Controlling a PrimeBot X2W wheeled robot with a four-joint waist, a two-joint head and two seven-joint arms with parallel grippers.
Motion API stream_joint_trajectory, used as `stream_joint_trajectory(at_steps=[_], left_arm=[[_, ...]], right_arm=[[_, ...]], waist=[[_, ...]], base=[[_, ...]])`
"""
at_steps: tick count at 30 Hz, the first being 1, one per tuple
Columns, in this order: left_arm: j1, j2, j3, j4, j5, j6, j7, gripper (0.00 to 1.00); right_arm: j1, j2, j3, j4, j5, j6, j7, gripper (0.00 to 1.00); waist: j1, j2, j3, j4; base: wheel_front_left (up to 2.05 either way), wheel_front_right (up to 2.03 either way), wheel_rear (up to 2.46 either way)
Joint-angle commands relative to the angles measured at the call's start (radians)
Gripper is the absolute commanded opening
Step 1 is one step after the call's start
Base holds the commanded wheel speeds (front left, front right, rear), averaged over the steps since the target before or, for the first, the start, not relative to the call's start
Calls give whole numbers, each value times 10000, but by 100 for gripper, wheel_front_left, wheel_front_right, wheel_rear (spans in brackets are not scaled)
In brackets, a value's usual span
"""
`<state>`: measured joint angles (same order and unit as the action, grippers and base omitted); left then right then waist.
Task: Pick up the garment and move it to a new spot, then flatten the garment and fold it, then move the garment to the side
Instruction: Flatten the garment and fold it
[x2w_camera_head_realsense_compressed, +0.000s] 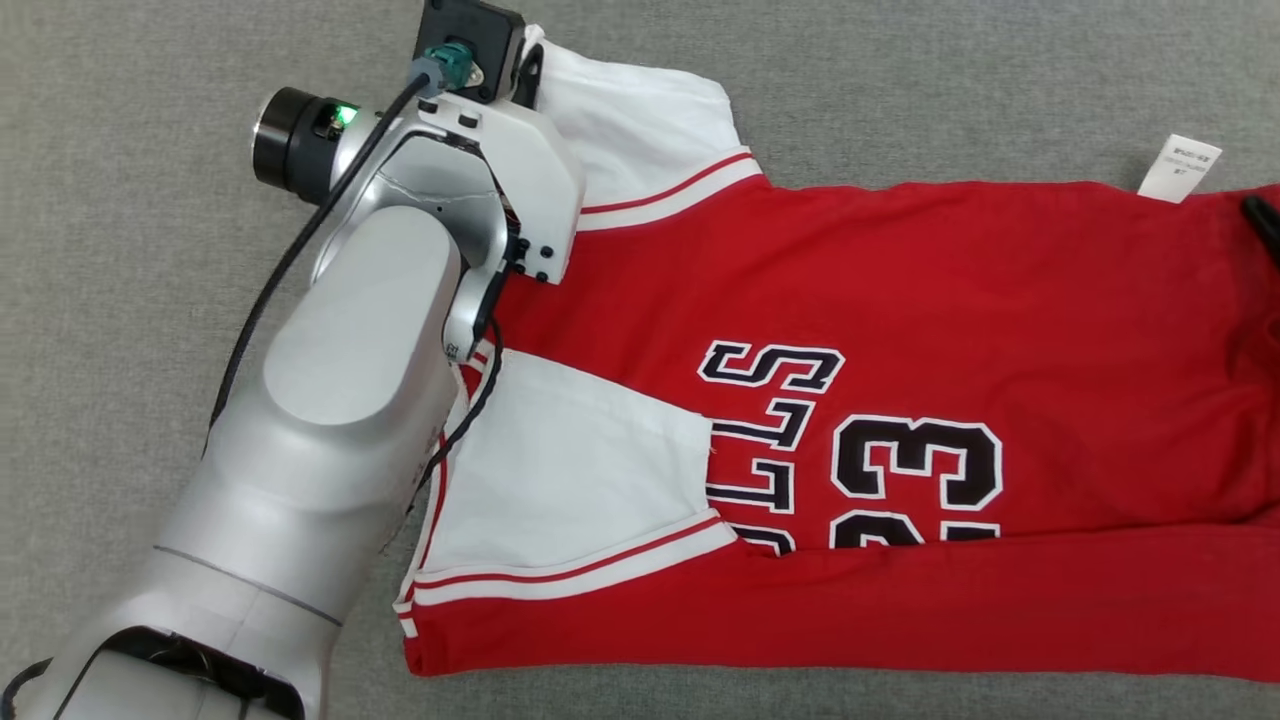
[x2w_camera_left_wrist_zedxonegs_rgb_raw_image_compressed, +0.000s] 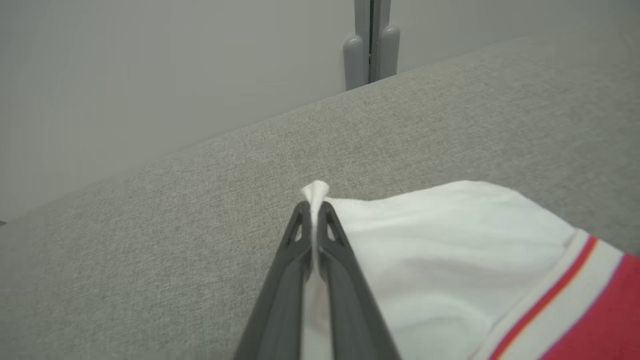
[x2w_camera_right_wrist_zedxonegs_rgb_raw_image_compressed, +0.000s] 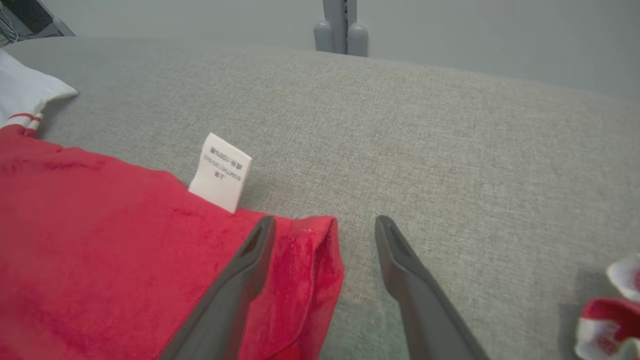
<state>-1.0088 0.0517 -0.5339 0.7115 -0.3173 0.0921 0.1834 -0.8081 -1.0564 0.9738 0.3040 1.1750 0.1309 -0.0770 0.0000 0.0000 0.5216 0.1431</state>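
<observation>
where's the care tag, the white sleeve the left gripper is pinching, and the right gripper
care tag (x2w_camera_right_wrist_zedxonegs_rgb_raw_image_compressed: 220, 172), right wrist view, middle of the white label
white sleeve (x2w_camera_left_wrist_zedxonegs_rgb_raw_image_compressed: 440, 240), left wrist view, flat cloth beside the pinched corner
right gripper (x2w_camera_right_wrist_zedxonegs_rgb_raw_image_compressed: 325, 222), right wrist view, midway between its open fingertips

- Black, white-edged letters (x2w_camera_head_realsense_compressed: 770, 420) reading "LLS" run sideways across the red front of the garment (x2w_camera_head_realsense_compressed: 900, 260); a fold hides the word's start.
- The number 23 (x2w_camera_head_realsense_compressed: 915, 460) stands beside them in the same style.
- A white care label (x2w_camera_right_wrist_zedxonegs_rgb_raw_image_compressed: 220, 172) at the garment's hem carries tiny upside-down print; only "100%" is readable.
</observation>
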Motion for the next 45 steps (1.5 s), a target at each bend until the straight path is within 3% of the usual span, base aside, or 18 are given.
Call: stream_joint_trajectory(at_steps=[1,5,6,7,18,24,30,36,45], left_arm=[[75,12,-108,-138,-96,35,-26,0],[249,10,-571,-597,-381,181,82,0],[266,12,-663,-697,-444,257,94,0],[287,15,-740,-768,-501,290,113,0],[273,168,-709,-698,-672,762,-354,0],[-288,228,-563,-393,-426,1070,-1288,0],[-448,140,-621,9,-603,987,-2060,0],[-75,165,-758,104,-749,766,-2466,0],[1184,890,-979,-1038,-809,600,-2569,0]], right_arm=[[-177,-52,127,92,137,-4,95,100],[-541,-119,708,377,559,-4,470,100],[-605,-130,858,421,637,-4,561,38],[-697,-148,1003,445,655,-4,604,0],[-1694,61,1906,1295,123,-4,-565,0],[-2638,345,2389,2007,-562,-6,-1510,0],[-2831,509,2589,2099,-1071,-6,-1886,0],[-2076,520,1453,1505,-1455,-6,-1888,0],[263,823,-520,882,-2074,-4,-1888,0]], waist=[[0,0,-28,159],[0,0,-72,293],[0,0,-85,317],[0,0,-100,337],[0,0,-290,306],[0,0,-157,240],[0,0,-198,236],[0,0,-642,273],[0,0,-1654,398]], base=[[0,0,0],[0,0,0],[0,0,0],[0,0,0],[0,0,0],[0,0,0],[0,0,0],[0,0,0],[0,0,0]])
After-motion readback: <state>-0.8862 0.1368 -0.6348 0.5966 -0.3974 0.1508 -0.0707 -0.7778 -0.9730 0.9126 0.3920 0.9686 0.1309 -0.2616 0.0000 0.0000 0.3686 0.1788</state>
